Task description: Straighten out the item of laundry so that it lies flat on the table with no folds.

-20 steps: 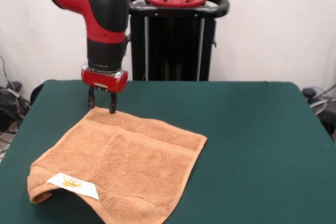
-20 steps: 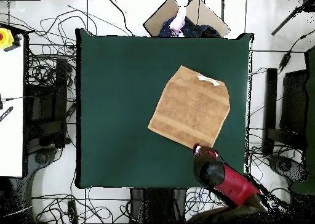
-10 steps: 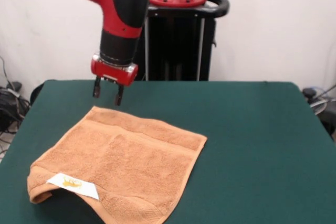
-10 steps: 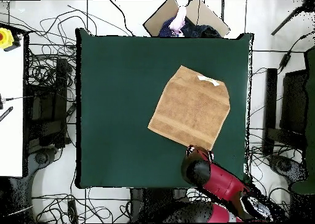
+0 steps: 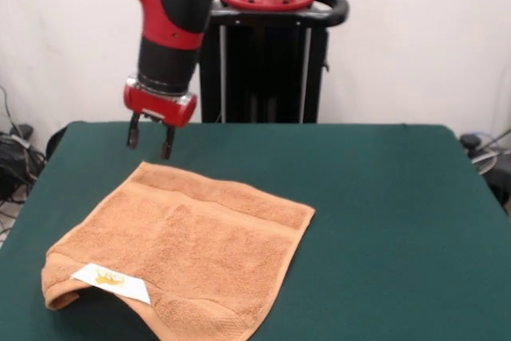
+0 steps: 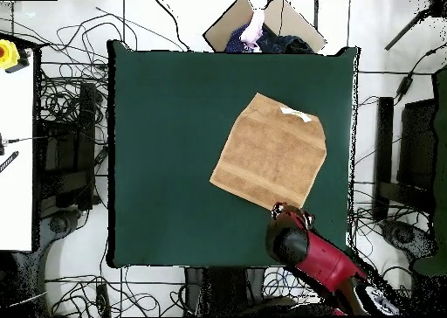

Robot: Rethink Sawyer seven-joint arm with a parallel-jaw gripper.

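Laundry in the form of an orange-tan terry hand towel (image 5: 184, 257), roughly square with woven border bands, is seen spread on a large rectangular tabletop covered in dark green felt-like fabric (image 5: 383, 221). In the front view the towel is placed toward seven o'clock of the tabletop, one corner pointing to eleven o'clock and another to three o'clock. Its edge at eight o'clock is curled under into a rolled fold, and a small white label with yellow print (image 5: 110, 281) is shown lying at that fold. The rest of the cloth is laid nearly flat.

A red and black arm is seen coming down at eleven o'clock, and its gripper (image 5: 148, 139) is held above the table, just off the towel's far corner and clear of the cloth. The two dark fingers (image 5: 168, 144) are spread apart with nothing between them.

In the overhead view the towel (image 6: 271, 151) is found toward three o'clock of the green table (image 6: 166, 157), the label (image 6: 295, 114) at its twelve o'clock edge, and the gripper (image 6: 291, 214) is seen just past its five o'clock corner. An open brown cardboard box with clothes in it is visible beyond the table at twelve o'clock.
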